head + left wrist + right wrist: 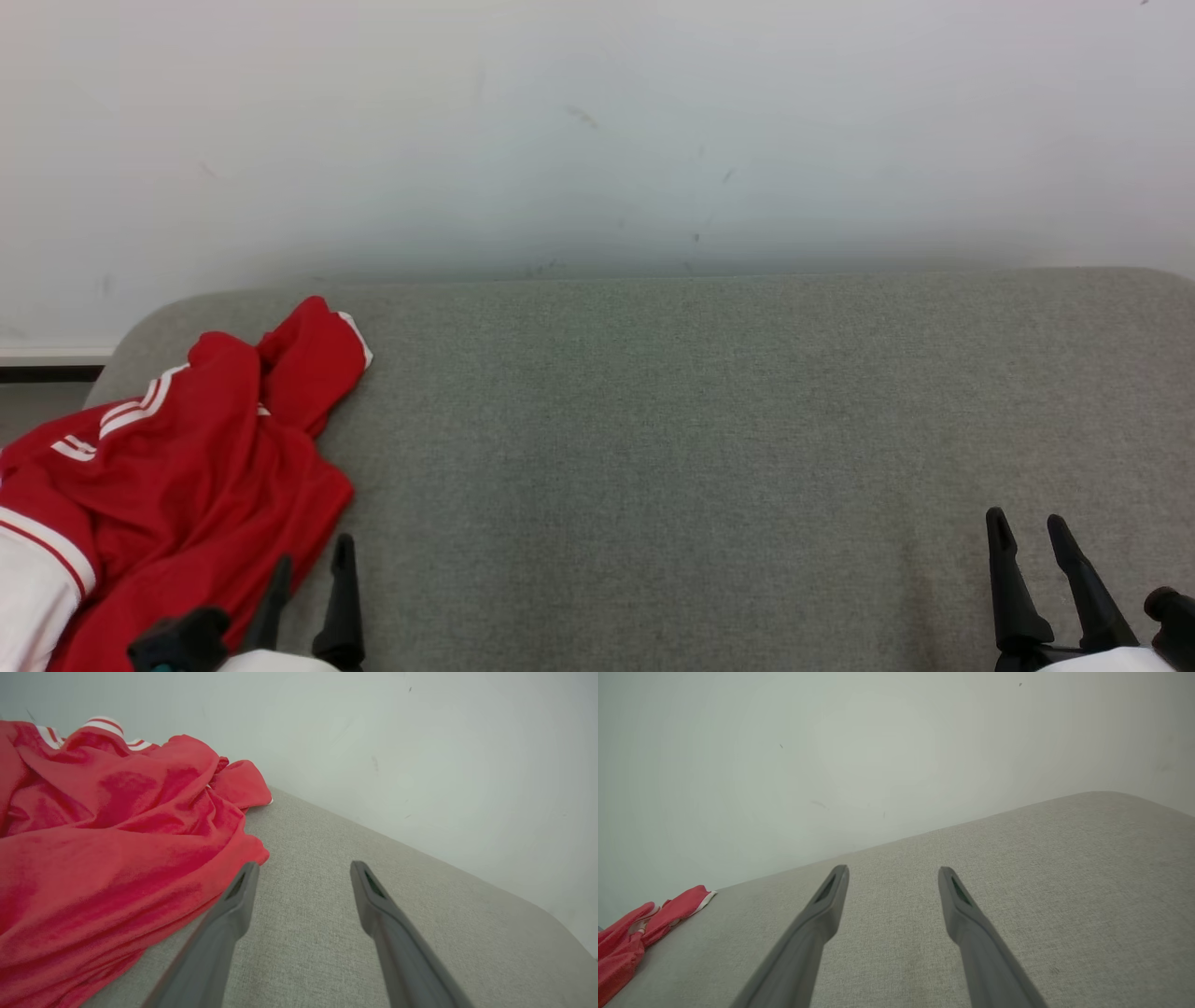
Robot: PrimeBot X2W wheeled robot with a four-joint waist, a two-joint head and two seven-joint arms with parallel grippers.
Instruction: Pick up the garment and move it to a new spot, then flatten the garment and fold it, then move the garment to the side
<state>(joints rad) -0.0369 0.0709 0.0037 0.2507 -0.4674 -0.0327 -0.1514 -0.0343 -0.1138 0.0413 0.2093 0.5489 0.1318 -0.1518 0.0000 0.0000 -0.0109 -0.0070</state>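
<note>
A: Where is the garment (177, 467) seen?
B: Crumpled, red with white stripes, it is laid at the left end of the grey surface (700, 420), just beside the left hand (314, 553).
A: And the hands?
B: Both are released; the right hand (1027, 519) is held well apart.

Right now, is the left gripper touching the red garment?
Cannot tell. Left wrist view: the left gripper has one of its fingers overlapping the garment, contact unclear.
</note>
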